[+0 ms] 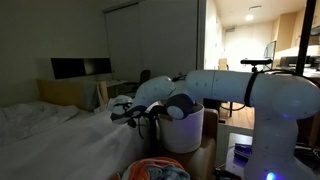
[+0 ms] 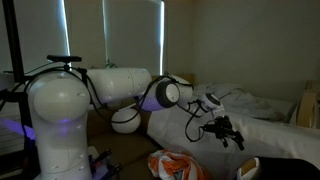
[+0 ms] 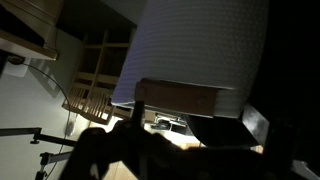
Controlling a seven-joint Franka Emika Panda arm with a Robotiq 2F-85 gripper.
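In an exterior view, the white bed sheet (image 1: pixel 50 125) fills the lower left, my gripper (image 1: pixel 127 112) hangs at mid-frame just above its rumpled edge with jaws spread wide and holding nothing, and the white cylindrical bin (image 1: pixel 186 130) stands to the right, close behind my wrist.

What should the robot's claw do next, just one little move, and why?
Probably ease forward a little toward the white bin's handle. The gripper stands open and empty, hanging close over the bedding's edge in both exterior views and seeming to touch nothing, so the bin's brown handle is the nearest thing it might grasp.
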